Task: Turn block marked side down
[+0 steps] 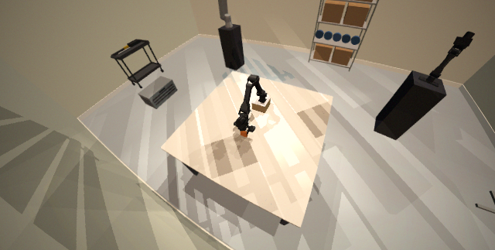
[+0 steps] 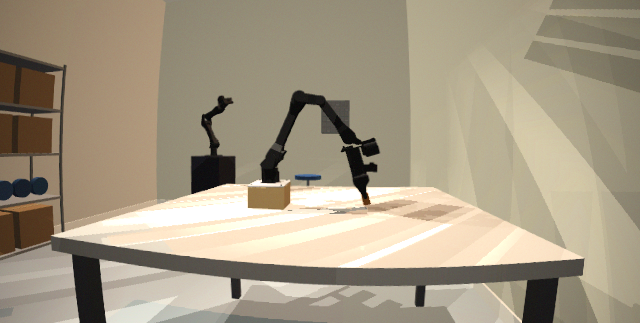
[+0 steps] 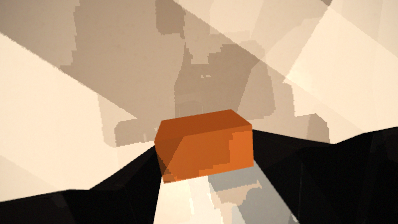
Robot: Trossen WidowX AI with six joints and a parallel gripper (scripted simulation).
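Note:
An orange block [image 3: 204, 145] [image 1: 244, 133] [image 2: 366, 200] sits between my gripper's dark fingers. In the wrist view the fingers press on its left and right sides. My gripper [image 3: 203, 142] [image 1: 244, 131] [image 2: 364, 196] is shut on the block and tilted, holding it at or just above the pale table top [image 1: 271, 165] [image 2: 320, 243]. I see no mark on the block's visible faces. The arm rises from a tan base box [image 1: 261, 105] [image 2: 269, 194] on the table.
Patches of light and shadow lie across the table. Off the table stand a black pedestal with a grey arm [image 1: 231, 45], a black pedestal with a dark arm [image 1: 411, 103], a shelf rack with boxes [image 1: 346, 14], a cart [image 1: 136, 60] and a grey crate [image 1: 158, 91].

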